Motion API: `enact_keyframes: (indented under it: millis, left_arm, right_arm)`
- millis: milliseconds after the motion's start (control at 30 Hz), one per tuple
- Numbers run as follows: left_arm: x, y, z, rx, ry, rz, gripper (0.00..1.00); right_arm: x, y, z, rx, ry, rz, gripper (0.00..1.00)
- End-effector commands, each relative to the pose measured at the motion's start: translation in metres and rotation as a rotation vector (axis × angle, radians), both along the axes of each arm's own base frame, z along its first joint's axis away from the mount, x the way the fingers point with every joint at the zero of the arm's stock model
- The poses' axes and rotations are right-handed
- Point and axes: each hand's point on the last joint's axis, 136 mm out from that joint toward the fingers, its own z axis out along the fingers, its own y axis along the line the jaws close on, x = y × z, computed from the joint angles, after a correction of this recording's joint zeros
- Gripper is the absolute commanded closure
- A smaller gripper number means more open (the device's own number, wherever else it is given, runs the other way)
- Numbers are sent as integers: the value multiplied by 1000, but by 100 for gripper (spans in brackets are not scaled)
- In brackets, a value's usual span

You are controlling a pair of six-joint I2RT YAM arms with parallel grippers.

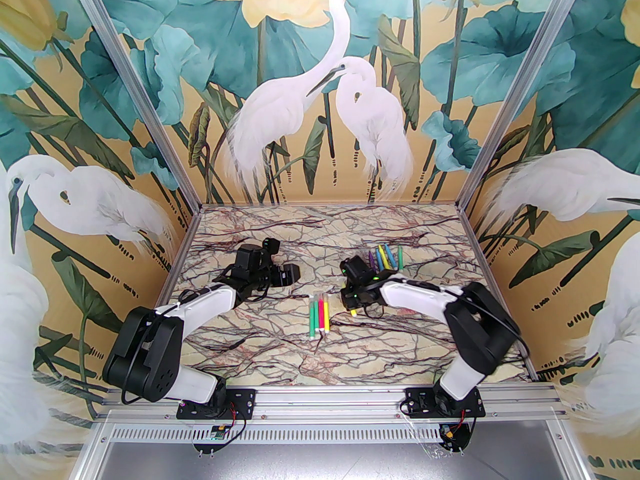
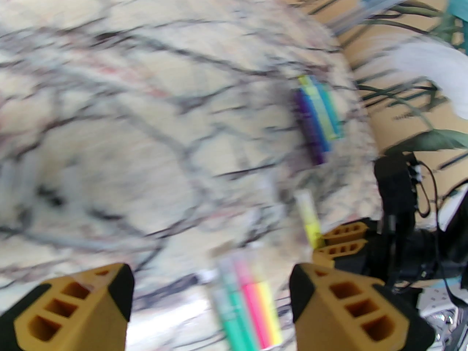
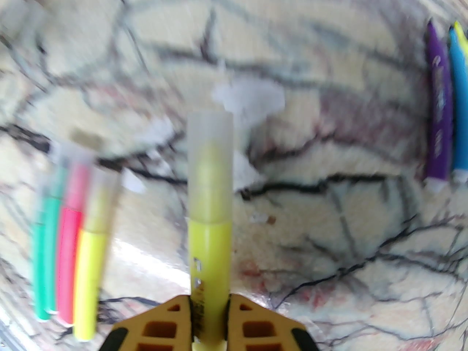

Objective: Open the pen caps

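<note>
The fingers [image 3: 172, 320] of the right gripper [image 3: 210, 305] are pressed onto the lower body of a yellow pen [image 3: 210, 254], one on each side. The pen's long axis runs straight out from the fingertips, in line with the gripper. The cap [image 3: 210, 159], a translucent sleeve, is seated on the far end, well clear of the pads.

The fingers [image 2: 76, 305] of the left gripper [image 2: 210, 291] are spread wide with nothing between them. In the top view the left gripper [image 1: 287, 274] hangs above the table [image 1: 260, 348], apart from the right gripper [image 1: 352, 302] and to its left.

In the left wrist view the held pen [image 2: 310, 221] lies ahead of the open gap and off to its right. The cap end points away from the right fingers [image 2: 343, 238].

Judgement: the free left arm is the one placed to take the cap. It must shift toward the right gripper, close on the cap, and pull along the pen's axis.

A row of capped pens [image 1: 319, 315] lies on the table between the arms. A second group [image 1: 384, 257], apparently uncapped, lies farther back on the right.
</note>
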Motion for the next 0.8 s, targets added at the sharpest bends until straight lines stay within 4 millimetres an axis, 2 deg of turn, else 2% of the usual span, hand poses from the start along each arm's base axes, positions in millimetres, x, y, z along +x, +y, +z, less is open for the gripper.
enact_keyframes:
  millis: [0,333,567,767]
  left_arm:
    - [-2,-28,19,-141,-23,-86,26]
    - [-7,-68,29,-242,1,-195,31]
    - [-11,-95,34,-275,9,-265,35]
    - [-8,-107,36,-292,14,-281,36]
  right_arm:
    - [6,6,17,100,-53,27,100]
    - [10,10,55,228,-192,83,100]
    - [8,18,64,266,-204,126,100]
    - [7,22,70,289,-211,147,100]
